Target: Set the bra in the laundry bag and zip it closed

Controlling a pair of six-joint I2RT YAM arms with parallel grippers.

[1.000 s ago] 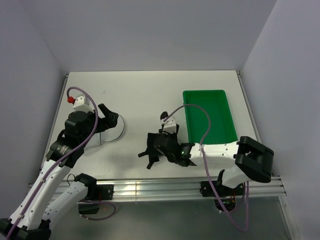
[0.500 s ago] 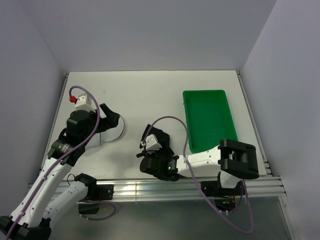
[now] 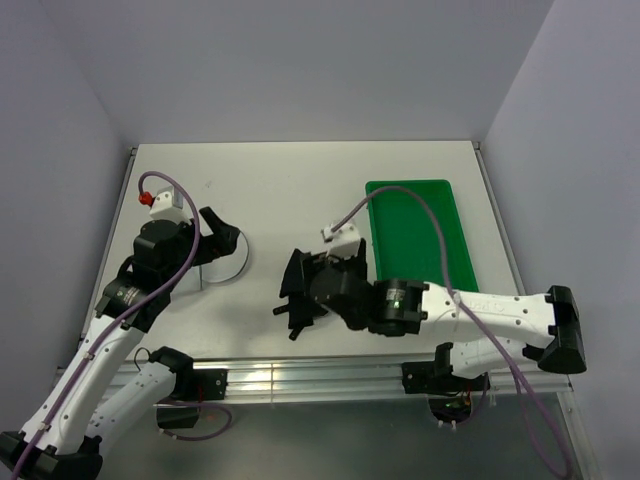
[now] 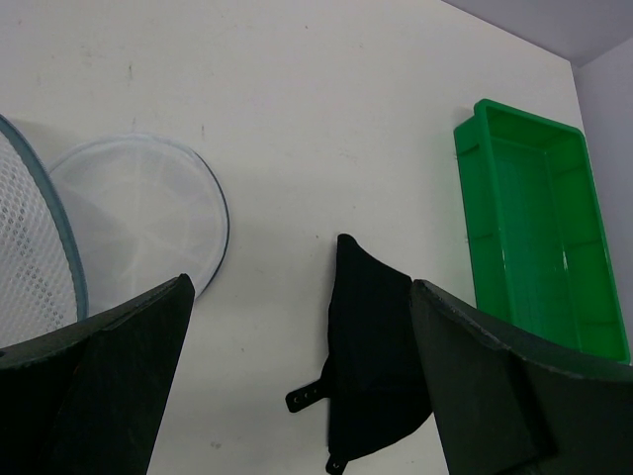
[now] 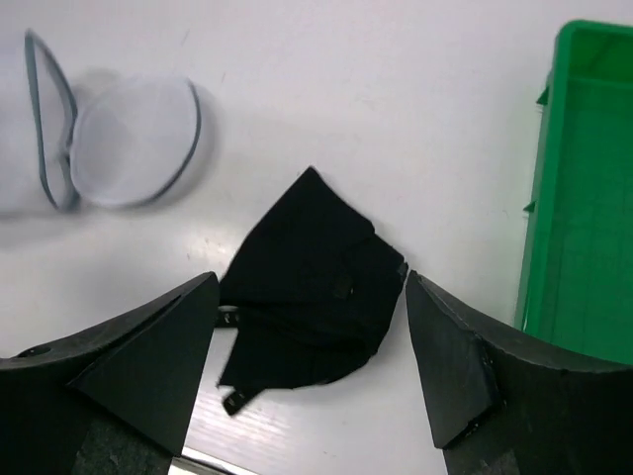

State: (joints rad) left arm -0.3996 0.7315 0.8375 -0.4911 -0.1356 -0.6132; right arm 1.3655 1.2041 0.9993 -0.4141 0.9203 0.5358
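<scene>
The black bra (image 5: 312,287) lies crumpled on the white table, its strap ends pointing to the near edge. It also shows in the left wrist view (image 4: 371,366) and partly under the right gripper in the top view (image 3: 296,318). My right gripper (image 5: 312,282) hovers over it, open and empty, its jaws on either side of the bra (image 3: 303,285). The laundry bag (image 4: 35,247) stands open at the left, its round lid (image 4: 138,213) flat on the table (image 3: 232,262). My left gripper (image 4: 297,297) is open and empty beside the bag (image 3: 222,238).
A green rectangular tray (image 3: 415,235) stands empty at the right of the table, also seen in the left wrist view (image 4: 539,228) and the right wrist view (image 5: 584,198). The aluminium rail (image 3: 300,378) runs along the near edge.
The right arm has swung and stretched out low across the front; its gripper dipped toward the near edge, then came back over the bra. The left arm has barely moved.
</scene>
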